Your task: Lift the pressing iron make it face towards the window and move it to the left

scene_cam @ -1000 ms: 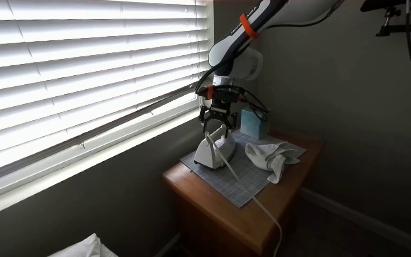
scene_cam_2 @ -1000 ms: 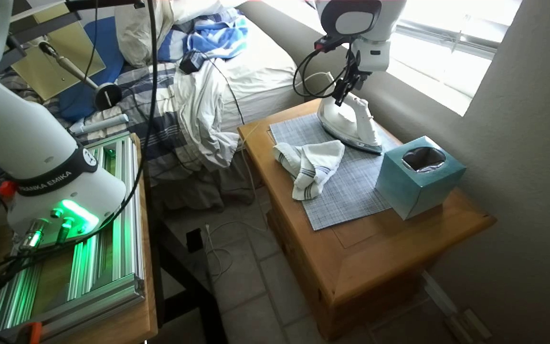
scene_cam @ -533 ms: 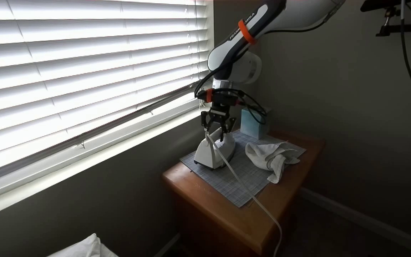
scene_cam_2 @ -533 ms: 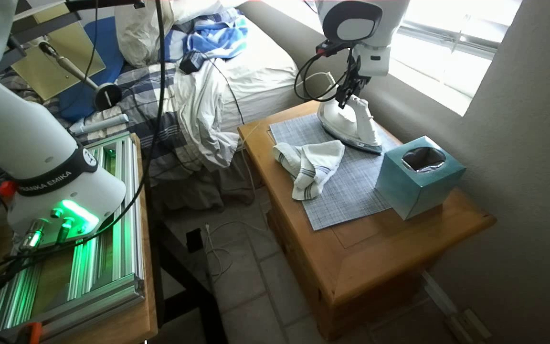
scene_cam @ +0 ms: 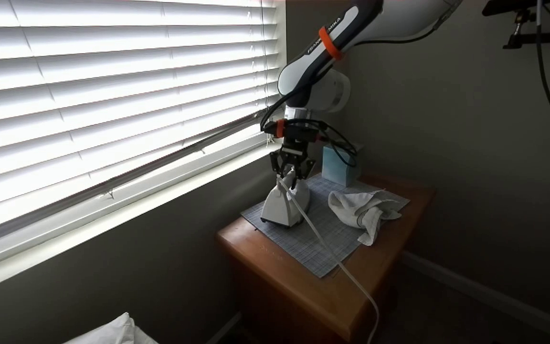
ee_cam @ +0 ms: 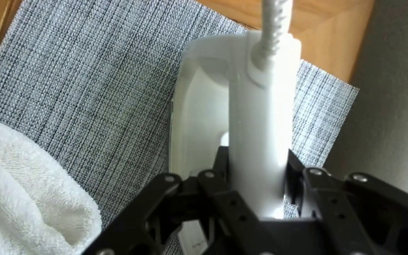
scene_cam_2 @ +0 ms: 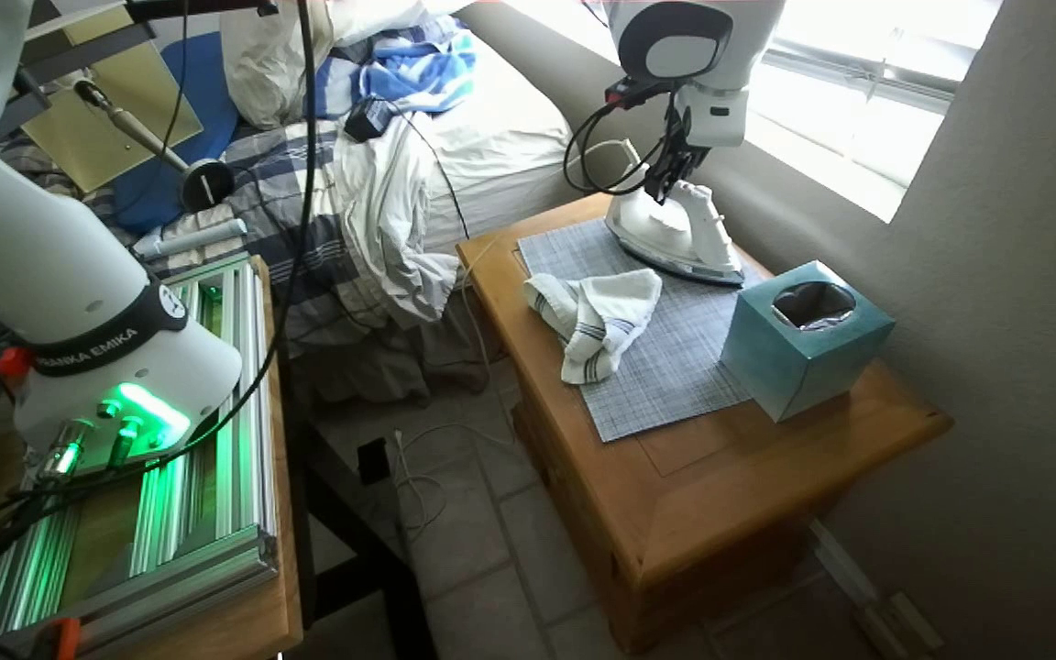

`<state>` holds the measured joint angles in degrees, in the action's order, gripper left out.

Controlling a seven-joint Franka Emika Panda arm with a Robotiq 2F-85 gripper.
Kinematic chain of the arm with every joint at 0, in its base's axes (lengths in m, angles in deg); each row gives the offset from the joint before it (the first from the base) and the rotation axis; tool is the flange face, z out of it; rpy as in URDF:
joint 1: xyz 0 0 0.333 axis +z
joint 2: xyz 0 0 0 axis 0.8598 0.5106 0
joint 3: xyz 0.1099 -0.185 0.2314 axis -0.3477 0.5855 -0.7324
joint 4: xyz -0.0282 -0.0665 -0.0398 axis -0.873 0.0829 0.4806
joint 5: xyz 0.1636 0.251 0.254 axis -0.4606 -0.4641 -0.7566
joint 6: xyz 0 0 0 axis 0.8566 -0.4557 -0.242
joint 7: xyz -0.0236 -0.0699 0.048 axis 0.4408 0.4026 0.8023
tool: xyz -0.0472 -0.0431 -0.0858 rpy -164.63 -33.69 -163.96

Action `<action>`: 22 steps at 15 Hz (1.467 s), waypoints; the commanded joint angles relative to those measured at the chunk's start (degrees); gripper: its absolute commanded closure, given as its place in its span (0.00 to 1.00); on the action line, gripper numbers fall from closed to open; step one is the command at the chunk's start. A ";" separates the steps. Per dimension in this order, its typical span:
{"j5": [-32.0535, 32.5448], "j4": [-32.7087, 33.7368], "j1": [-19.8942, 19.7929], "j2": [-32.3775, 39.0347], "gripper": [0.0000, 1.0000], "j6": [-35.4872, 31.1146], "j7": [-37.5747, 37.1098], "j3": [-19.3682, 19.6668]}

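Observation:
The white pressing iron (scene_cam: 275, 210) (scene_cam_2: 652, 220) stands upright on the grey mat (scene_cam: 330, 229), its pointed end towards the tissue box and its side along the window wall. My gripper (ee_cam: 256, 164) is shut on the iron's handle (ee_cam: 260, 124), one finger (ee_cam: 221, 161) on each side. From the handle's rear end a white cord (ee_cam: 275, 21) runs off, and in an exterior view it crosses the mat. In the wrist view my gripper hides the iron's front. The window (scene_cam: 112, 95), covered by bright blinds, lies beside the table in both exterior views.
A teal tissue box (scene_cam_2: 803, 339) stands just beyond the iron's tip. A crumpled white towel (scene_cam_2: 597, 316) lies on the mat beside it. The wooden nightstand (scene_cam_2: 675, 495) borders the window wall; a bed (scene_cam_2: 510, 128) stands beyond it.
My gripper has come down around the handle and shut on it. The iron has turned slightly, its tip shifting a little towards the window wall. Towel and tissue box stay put.

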<state>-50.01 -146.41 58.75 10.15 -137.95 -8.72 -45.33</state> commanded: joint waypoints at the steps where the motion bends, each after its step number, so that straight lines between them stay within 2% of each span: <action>1: 0.77 -5.71 0.74 -4.90 0.88 0.01 -0.06 0.73; 6: 3.94 -13.45 2.49 -11.39 0.88 0.38 2.67 1.97; 14: 17.75 -21.28 7.86 -18.68 0.88 0.63 13.08 4.06; 22: 24.22 -27.36 9.02 -22.88 0.88 -0.75 30.27 3.13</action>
<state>-28.56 -169.26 67.15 -7.51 -137.95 15.81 -42.30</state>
